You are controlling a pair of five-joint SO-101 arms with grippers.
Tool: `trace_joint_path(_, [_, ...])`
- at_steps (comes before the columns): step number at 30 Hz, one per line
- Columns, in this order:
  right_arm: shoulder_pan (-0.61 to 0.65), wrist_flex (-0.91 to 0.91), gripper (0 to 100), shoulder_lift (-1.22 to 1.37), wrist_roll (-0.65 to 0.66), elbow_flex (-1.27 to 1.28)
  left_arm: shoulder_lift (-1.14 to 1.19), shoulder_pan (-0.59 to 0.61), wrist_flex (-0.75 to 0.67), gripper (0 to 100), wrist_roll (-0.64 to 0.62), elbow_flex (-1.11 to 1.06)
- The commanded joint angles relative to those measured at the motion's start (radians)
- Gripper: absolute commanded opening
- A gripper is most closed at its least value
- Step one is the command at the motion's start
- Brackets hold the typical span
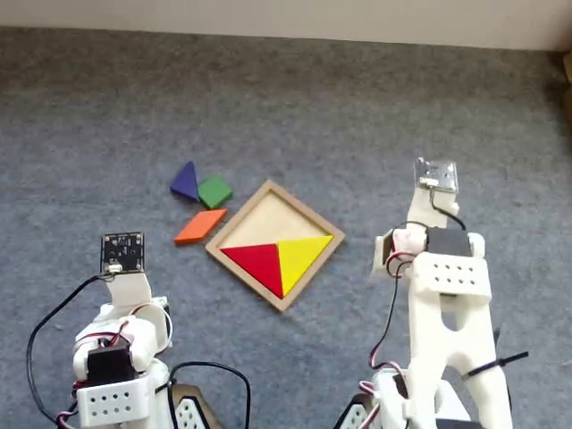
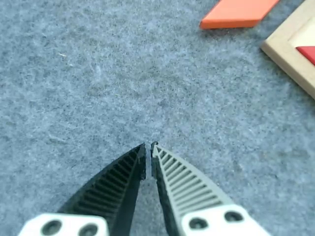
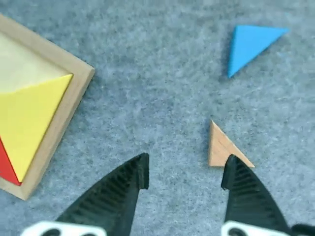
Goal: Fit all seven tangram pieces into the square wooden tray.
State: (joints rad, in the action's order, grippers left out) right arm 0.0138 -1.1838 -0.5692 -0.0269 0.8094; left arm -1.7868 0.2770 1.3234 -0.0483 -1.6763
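Work surface is a grey felt-like mat [image 1: 357, 107]. The wooden tray [image 1: 268, 217] lies on it between the two arms, turned so that its corners point like a diamond. Two pieces sit inside it: a red triangle [image 1: 257, 262] and a yellow triangle [image 1: 299, 256], touching along one edge and filling the half of the tray nearer the arms; the other half shows bare wood. Three pieces lie on the mat on the left arm's side of the tray: an orange parallelogram [image 1: 200, 226] just beside the tray's rim, a green square [image 1: 214, 191] just beyond it, and a dark blue triangle [image 1: 186, 180] touching or almost touching the square. Left gripper [image 2: 148, 151]: jaws brought together with only a hairline gap at the tips, holding nothing, poised over bare mat, with the orange parallelogram and a corner of the tray farther ahead of it. Right gripper [image 3: 187, 169]: jaws spread wide, holding nothing, placed over the mat on the tray's other side. A small tan triangle [image 3: 221, 147] lies flat on the mat, with one fingertip [image 3: 236, 172] at its edge; whether that fingertip touches it cannot be determined. A light blue triangle [image 3: 251, 44] lies farther out on the mat, well apart from the tan one. Five pieces lie outside the tray.
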Motion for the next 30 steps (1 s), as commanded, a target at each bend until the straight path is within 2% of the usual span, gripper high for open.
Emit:
trace_joint_path(1, [-0.028,0.027,24.1,0.058,-0.003,-0.018,-0.033,0.007,0.003,4,0.0,-0.019])
trace_joint_path(6, [-0.065,0.031,24.1,0.234,0.114,-0.028,-0.033,0.007,0.003,4,0.0,-0.019])
trace_joint_path(12, [-0.133,0.045,24.1,0.407,0.117,-0.191,-0.033,0.007,0.003,4,0.0,-0.019])
trace_joint_path(15, [-0.143,0.01,24.1,0.41,0.137,-0.22,-0.033,0.007,0.003,4,0.0,-0.019])
trace_joint_path(19, [-0.159,-0.002,24.1,0.384,0.239,-0.223,-0.033,0.007,0.003,4,0.0,-0.019])
trace_joint_path(23, [-0.165,0.068,24.1,0.386,0.236,-0.275,-0.033,0.007,0.003,4,0.0,-0.019])
trace_joint_path(30, [-0.17,0.09,24.1,0.386,-0.064,-0.423,-0.033,0.007,0.003,4,0.0,-0.019])
